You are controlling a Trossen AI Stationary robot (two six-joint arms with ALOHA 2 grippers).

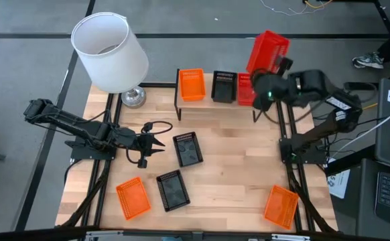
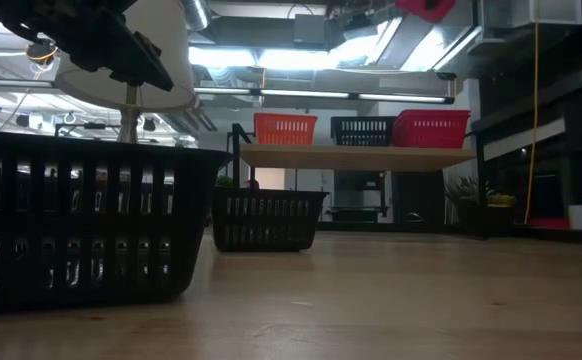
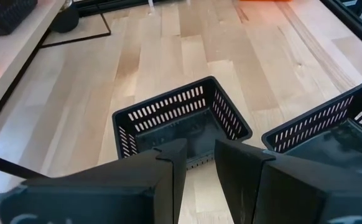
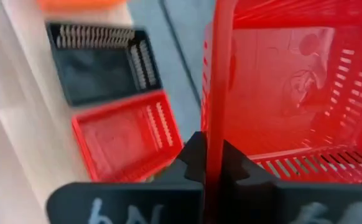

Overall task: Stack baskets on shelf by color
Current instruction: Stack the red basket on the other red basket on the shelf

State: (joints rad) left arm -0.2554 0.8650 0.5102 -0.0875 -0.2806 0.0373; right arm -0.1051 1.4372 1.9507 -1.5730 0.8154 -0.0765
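right hand pinching red basket wall | shelf: orange, black, red baskets, seemingly empty | left hand spread

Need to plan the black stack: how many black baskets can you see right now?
3. One black basket sits on the shelf between orange and red ones. Two lie on the table: one mid-table, one nearer the front edge. None looks hidden.
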